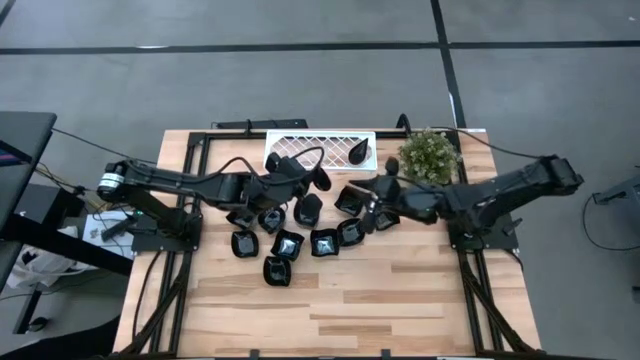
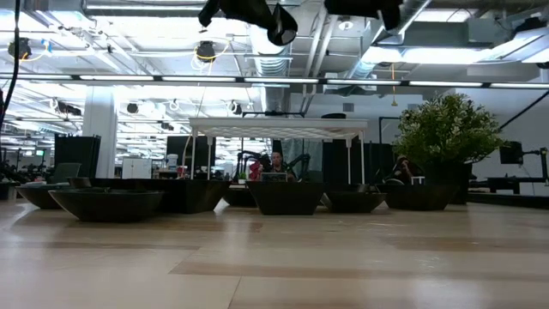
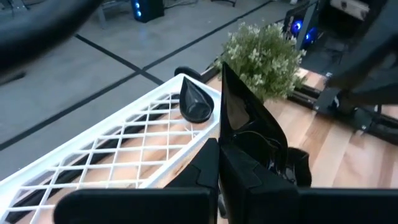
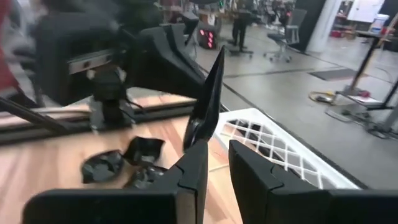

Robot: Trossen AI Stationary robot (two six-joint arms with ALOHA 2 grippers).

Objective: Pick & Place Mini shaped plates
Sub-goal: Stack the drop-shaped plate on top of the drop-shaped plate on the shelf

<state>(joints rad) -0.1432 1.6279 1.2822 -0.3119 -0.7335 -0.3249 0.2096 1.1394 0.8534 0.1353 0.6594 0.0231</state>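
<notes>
1. Two arms reach in over my wooden table (image 1: 400,300), meeting near its far half.
2. I see a white lattice tray (image 1: 300,145) at the far edge, with a green potted plant (image 1: 430,157) just beside its right end.
3. I see one teardrop plate (image 1: 361,152) lying in the tray's right end.
4. I count a cluster of mini shaped plates (image 1: 300,243) on the table in front of the tray; all are glossy black, some squarish with wavy rims, some leaf-shaped.
5. My left gripper (image 1: 318,180) hangs above the cluster at the tray's near edge, fingers clamped together on a black plate (image 3: 245,115) that stands on edge between them.
6. My right gripper (image 1: 375,205) sits over the cluster's right side, jaws slightly apart and empty.
7. I note in the low view that both grippers are raised well above the row of plates.
</notes>
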